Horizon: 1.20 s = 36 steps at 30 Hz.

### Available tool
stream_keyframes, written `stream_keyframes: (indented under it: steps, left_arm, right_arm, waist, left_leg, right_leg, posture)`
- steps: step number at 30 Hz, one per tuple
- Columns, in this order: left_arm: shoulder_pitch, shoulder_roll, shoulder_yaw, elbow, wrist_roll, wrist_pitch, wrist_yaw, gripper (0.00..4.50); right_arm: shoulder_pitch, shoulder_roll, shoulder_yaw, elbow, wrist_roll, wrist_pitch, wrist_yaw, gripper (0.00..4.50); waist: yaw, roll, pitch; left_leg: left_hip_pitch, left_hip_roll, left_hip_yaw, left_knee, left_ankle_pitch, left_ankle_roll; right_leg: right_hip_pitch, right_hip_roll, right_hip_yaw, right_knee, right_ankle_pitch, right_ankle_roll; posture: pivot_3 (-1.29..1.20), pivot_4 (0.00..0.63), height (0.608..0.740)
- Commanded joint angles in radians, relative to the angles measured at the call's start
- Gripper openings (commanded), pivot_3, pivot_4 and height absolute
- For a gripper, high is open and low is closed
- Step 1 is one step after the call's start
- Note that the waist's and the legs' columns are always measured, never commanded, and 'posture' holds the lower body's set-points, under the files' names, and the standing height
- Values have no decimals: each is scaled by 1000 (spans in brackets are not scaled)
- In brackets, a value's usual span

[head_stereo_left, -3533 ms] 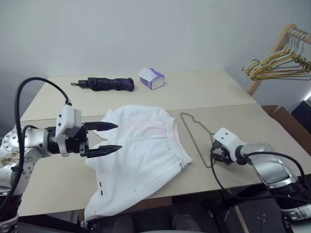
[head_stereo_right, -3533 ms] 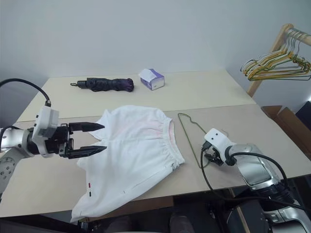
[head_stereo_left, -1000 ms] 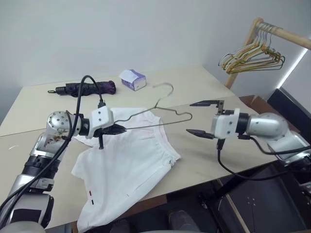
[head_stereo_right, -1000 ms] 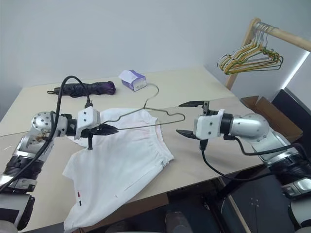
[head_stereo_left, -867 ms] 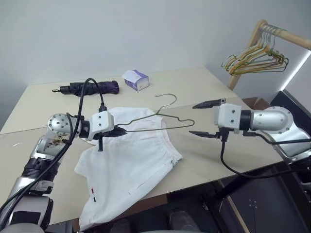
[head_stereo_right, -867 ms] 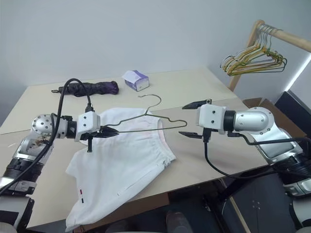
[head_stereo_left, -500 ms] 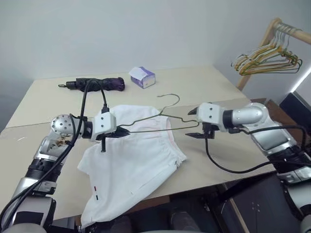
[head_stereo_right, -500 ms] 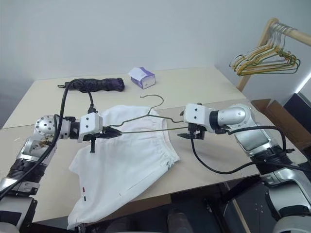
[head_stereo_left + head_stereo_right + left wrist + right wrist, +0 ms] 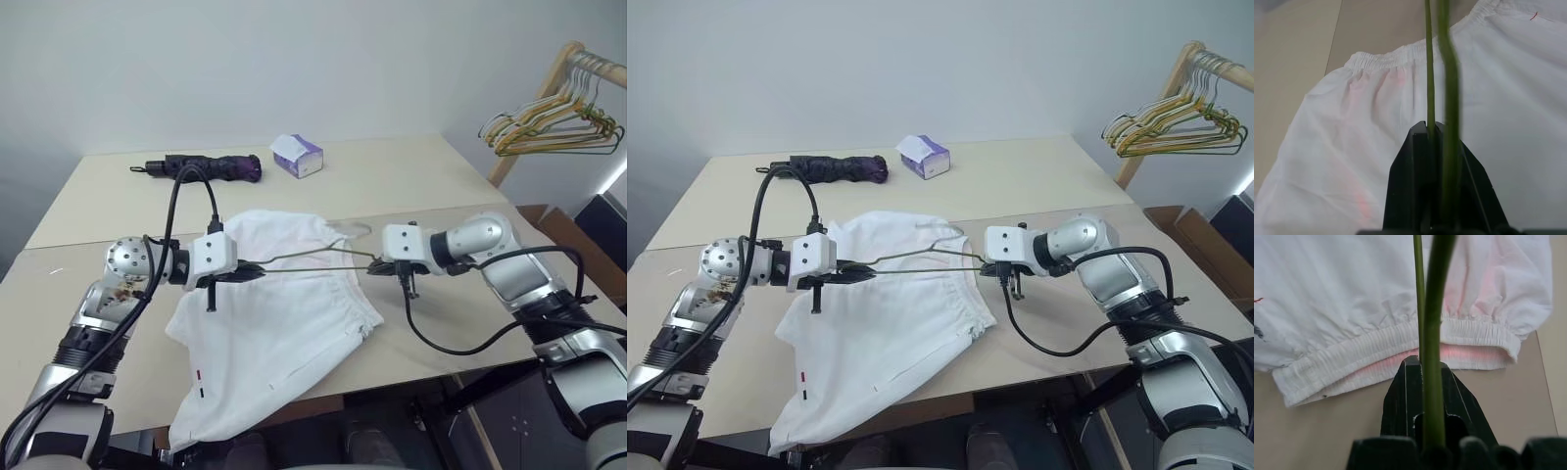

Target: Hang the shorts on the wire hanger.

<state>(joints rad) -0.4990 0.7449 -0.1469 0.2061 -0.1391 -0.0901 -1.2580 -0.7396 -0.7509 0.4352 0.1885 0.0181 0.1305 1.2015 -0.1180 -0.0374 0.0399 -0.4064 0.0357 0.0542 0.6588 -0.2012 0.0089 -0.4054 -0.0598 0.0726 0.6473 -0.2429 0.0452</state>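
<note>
The white shorts [image 9: 279, 323] lie spread on the beige table [image 9: 431, 186], waistband towards my right arm and one leg hanging over the near edge. The wire hanger [image 9: 309, 270] is held level just above the shorts, its hook [image 9: 345, 231] pointing away from me. My left gripper [image 9: 255, 274] is shut on the hanger's left end, and the left wrist view has its fingers [image 9: 1415, 161] pinching the wire [image 9: 1428, 58]. My right gripper [image 9: 377, 265] is shut on the right end, above the elastic waistband [image 9: 1371, 345].
A folded dark purple umbrella [image 9: 201, 166] and a small white-purple tissue box [image 9: 296, 156] lie at the table's far side. A wooden rack with bunched coloured hangers [image 9: 554, 122] stands at the right, past the table's edge.
My right gripper came down and left to the hanger's free end and shut on it. The hanger now lies lower and flatter over the shorts. The left gripper kept its hold.
</note>
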Motion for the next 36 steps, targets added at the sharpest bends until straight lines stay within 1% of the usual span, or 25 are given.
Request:
stream_keyframes:
  steps: [1, 3, 6, 9, 12, 15, 16, 17, 18, 21, 22, 24, 27, 29, 33, 36]
  left_arm:
    - [-9, -1, 11, -29, -10, -28, -4, 0]
    - [-9, -2, 13, -18, -12, -50, -12, 0]
    - [-14, 15, 25, 0, -79, -41, -108, 788]
    - [2, 14, 72, -32, -154, 31, -113, 1787]
    - [31, 34, 113, -37, -166, 47, -86, 2717]
    - [76, 49, 156, -73, -204, 108, -72, 3702]
    - [93, 52, 168, -91, -217, 128, -67, 3970]
    - [115, 54, 180, -115, -231, 152, -58, 4339]
    - [136, 51, 192, -140, -242, 173, -42, 4453]
    - [204, 31, 209, -250, -236, 241, 62, 4453]
    - [224, 28, 209, -291, -250, 266, 74, 4453]
    - [249, 16, 212, -349, -278, 299, 90, 4453]
    - [277, -38, 228, -395, -309, 276, 126, 4453]
    - [288, -57, 232, -397, -302, 244, 136, 4453]
    - [297, -61, 234, -398, -297, 234, 149, 4453]
    - [300, -61, 238, -400, -298, 233, 161, 4453]
  right_arm:
    - [5, -15, -73, -53, 50, -42, 54, 13]
    - [24, -24, -86, -68, 60, -54, 82, 13]
    - [72, -56, -113, -118, 84, -37, 125, 0]
    - [132, -86, -159, -171, 130, 21, 138, 0]
    - [253, -151, -249, -250, 229, 109, 163, 0]
    - [364, -210, -325, -291, 307, 234, 161, 0]
    - [394, -224, -342, -299, 322, 273, 154, 0]
    - [425, -236, -360, -302, 340, 323, 143, 0]
    - [446, -243, -375, -303, 360, 394, 124, 0]
    - [427, -262, -344, -284, 379, 741, 31, 0]
    - [403, -246, -342, -257, 397, 845, 4, 0]
    - [360, -207, -350, -209, 425, 984, -41, 0]
    - [326, -146, -380, -118, 455, 1099, -91, 0]
    - [326, -125, -409, -64, 481, 1140, -100, 0]
    - [337, -118, -432, -19, 514, 1164, -102, 0]
    - [356, -105, -497, 5, 549, 1169, -104, 0]
  waist:
    - [0, 0, 0]
    - [1, 0, 0]
    - [2, 0, 0]
    - [2, 0, 0]
    - [7, 0, 0]
    - [14, 0, 0]
    - [15, 0, 0]
    - [16, 0, 0]
    - [17, 0, 0]
    - [18, 1, 0]
    - [18, 1, 0]
    - [19, 1, 0]
    - [21, 1, -1]
    - [24, 1, -1]
    - [30, 1, 0]
    - [30, 1, -1]
  left_leg:
    - [0, 0, 0, 0, 0, 0]
    - [0, 0, 0, 0, 0, 0]
    - [0, 0, 0, 0, 0, 0]
    - [0, 0, 0, 0, 0, 0]
    - [0, 0, 0, 0, 0, 0]
    - [0, 0, 0, 0, 0, 0]
    - [1, 1, 0, 0, 0, 0]
    - [1, 1, 1, 0, 0, 0]
    - [2, 1, 1, 0, 0, 0]
    - [3, 2, 2, 0, 0, -1]
    - [3, 2, 2, 0, 0, -1]
    - [2, 2, 3, 0, -1, -1]
    - [2, 2, 2, 0, -1, -1]
    - [2, 1, 2, 0, 0, -1]
    - [0, -1, 0, 0, 0, 0]
    - [0, -1, 0, 0, 0, 0]
  right_leg:
    - [0, 0, 0, 0, 0, 0]
    - [0, 0, 0, 0, 0, 0]
    - [0, 0, 0, 0, 0, 0]
    - [0, 0, 0, 0, 0, 0]
    - [0, 0, -1, 0, -1, 2]
    - [0, 0, -1, 0, -2, 2]
    - [1, 0, -1, 0, -2, 2]
    - [1, 0, -1, 0, -2, 3]
    - [1, 0, -1, 0, -2, 3]
    - [1, -1, -1, 0, -3, 5]
    - [1, -1, 0, 0, -3, 4]
    - [1, -1, 0, 0, -1, 0]
    - [0, 0, 0, -1, 0, -1]
    - [1, 0, -1, -2, 0, -1]
    - [1, -1, 0, -2, -1, 0]
    - [1, 0, 0, -2, -4, 7]
  posture:
    - [-61, 0, 740]
    - [-61, 0, 740]
    - [-68, 0, 740]
    - [-70, 0, 740]
    - [-67, 0, 740]
    - [-68, 0, 740]
    - [-69, 0, 740]
    - [-71, 0, 740]
    - [-71, 0, 740]
    - [-73, 0, 740]
    - [-73, 0, 740]
    - [-73, 0, 740]
    - [-64, 0, 740]
    - [-59, 0, 740]
    - [-59, 0, 740]
    - [-59, 0, 740]
